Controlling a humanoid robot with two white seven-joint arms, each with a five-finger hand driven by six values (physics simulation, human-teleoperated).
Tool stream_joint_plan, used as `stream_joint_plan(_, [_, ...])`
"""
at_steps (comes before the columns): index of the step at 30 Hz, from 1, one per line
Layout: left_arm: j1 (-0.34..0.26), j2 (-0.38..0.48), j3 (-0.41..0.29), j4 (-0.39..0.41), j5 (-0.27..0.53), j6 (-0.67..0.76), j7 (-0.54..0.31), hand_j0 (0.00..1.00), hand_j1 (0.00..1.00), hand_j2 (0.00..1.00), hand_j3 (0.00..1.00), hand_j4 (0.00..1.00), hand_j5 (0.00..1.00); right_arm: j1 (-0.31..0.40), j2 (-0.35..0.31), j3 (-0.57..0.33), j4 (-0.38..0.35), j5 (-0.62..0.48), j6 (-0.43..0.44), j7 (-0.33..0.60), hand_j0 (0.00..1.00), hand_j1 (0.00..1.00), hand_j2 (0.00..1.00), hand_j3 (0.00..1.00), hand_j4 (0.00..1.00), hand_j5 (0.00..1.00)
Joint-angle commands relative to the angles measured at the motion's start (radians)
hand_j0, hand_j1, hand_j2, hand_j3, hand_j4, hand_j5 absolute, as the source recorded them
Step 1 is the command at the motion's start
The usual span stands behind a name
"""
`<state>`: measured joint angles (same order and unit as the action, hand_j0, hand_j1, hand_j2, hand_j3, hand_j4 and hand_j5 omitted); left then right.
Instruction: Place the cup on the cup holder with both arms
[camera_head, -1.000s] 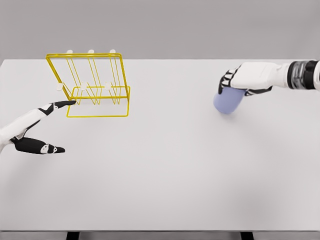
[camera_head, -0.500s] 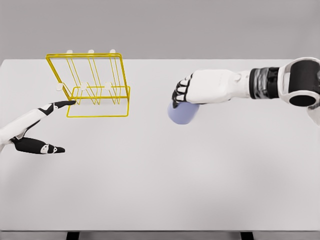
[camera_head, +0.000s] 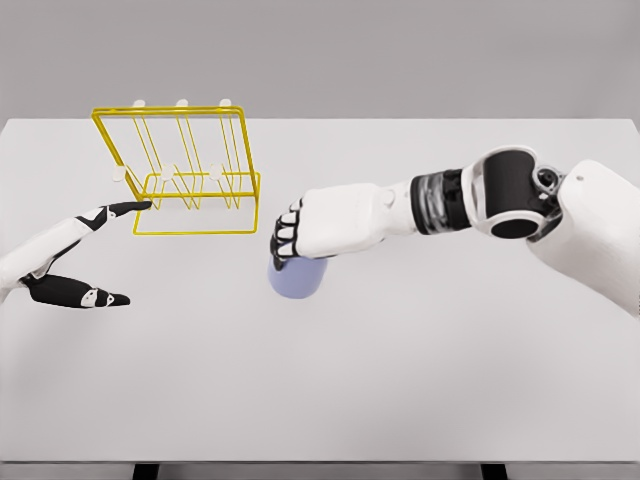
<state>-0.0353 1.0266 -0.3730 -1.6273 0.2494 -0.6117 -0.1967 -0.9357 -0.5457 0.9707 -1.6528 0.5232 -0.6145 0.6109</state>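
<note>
A wide, flat white table (camera_head: 400, 400) fills most of the view, its far edge meeting a plain grey backdrop. Two dark legs show beneath the near edge. A yellow wire-frame cup holder (camera_head: 185, 170) with white-tipped pegs sits on the table toward the far left corner, its rectangular base flat on the surface and its upper frame leaning toward the far left.

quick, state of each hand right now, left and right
Left hand: open, holding nothing, one fingertip at the yellow cup holder.
Right hand: closed on the blue cup.
</note>
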Motion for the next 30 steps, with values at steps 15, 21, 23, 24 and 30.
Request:
stream_joint_plan(15, [0.002,0.003,0.0,0.0,0.005,0.001,0.0,1.0,1.0,1.0,1.0,1.0,1.0,-0.006,0.029,0.069,0.001,0.034,0.004,0.0,0.66,0.66,0.66,0.66,0.66,0.66])
stream_joint_plan(21, [0.008,0.003,0.0,0.0,0.005,0.001,-0.001,1.0,1.0,1.0,1.0,1.0,1.0,-0.008,0.029,0.069,-0.008,0.061,0.004,0.0,1.0,1.0,1.0,1.0,1.0,1.0])
stream_joint_plan(23, [0.008,0.003,0.0,0.0,0.005,0.001,0.0,1.0,1.0,1.0,1.0,1.0,1.0,-0.009,0.029,0.065,-0.019,0.061,0.004,0.0,1.0,1.0,1.0,1.0,1.0,1.0])
stream_joint_plan(24, [0.008,0.003,0.0,0.0,0.005,0.001,0.0,1.0,1.0,1.0,1.0,1.0,1.0,-0.009,0.029,0.059,-0.025,0.061,0.004,0.0,1.0,1.0,1.0,1.0,1.0,1.0])
stream_joint_plan(30, [0.008,0.003,0.0,0.0,0.005,0.001,0.0,1.0,1.0,1.0,1.0,1.0,1.0,-0.012,-0.011,-0.055,-0.041,0.061,0.004,0.0,1.0,1.0,1.0,1.0,1.0,1.0])
